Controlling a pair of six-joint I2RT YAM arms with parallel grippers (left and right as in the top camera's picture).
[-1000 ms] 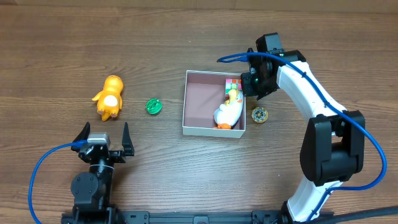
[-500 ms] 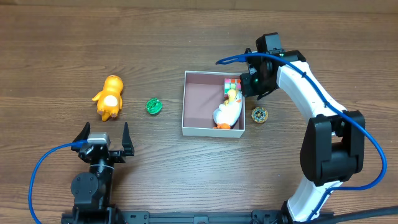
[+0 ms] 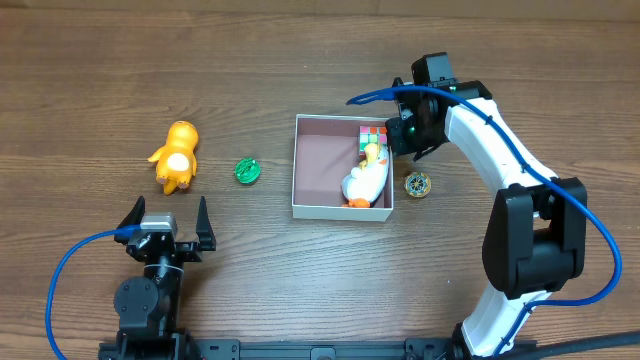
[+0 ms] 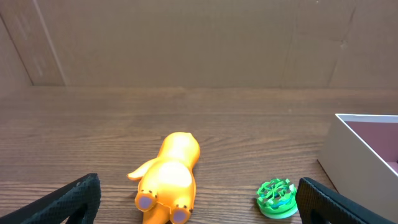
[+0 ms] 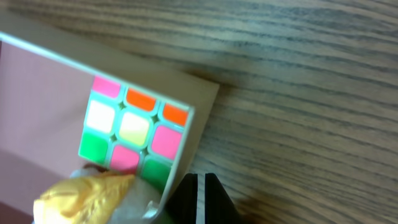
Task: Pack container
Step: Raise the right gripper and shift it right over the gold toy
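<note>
- The container sits on the wooden table, right of the middle. It is a shallow square box with thin white walls and a dull pink floor.
- Two things lie inside it, both against the right wall, and the left part of the floor is bare.
- A colour cube fills the far right corner. The right wrist view shows its pink, orange, green and pale squares tucked under the rim.
- A white duck with a yellow head and orange feet lies just in front of the cube. Its head touches the cube's near edge.
- Outside the box, a small round gold-and-dark disc rests just beside the right wall.
- A green round toy lies near the left wall, apart from it.
- An orange figure lies further left.
- The right gripper hangs at the right wall next to the cube. Its dark fingertips show close together at the wall's outer side, with a thin pale line between them. I cannot tell whether they pinch the wall or merely meet.
- The left gripper is near the front left edge, well apart from the box. Its jaws are spread wide with nothing between them, and they face the orange figure and the green toy.
</note>
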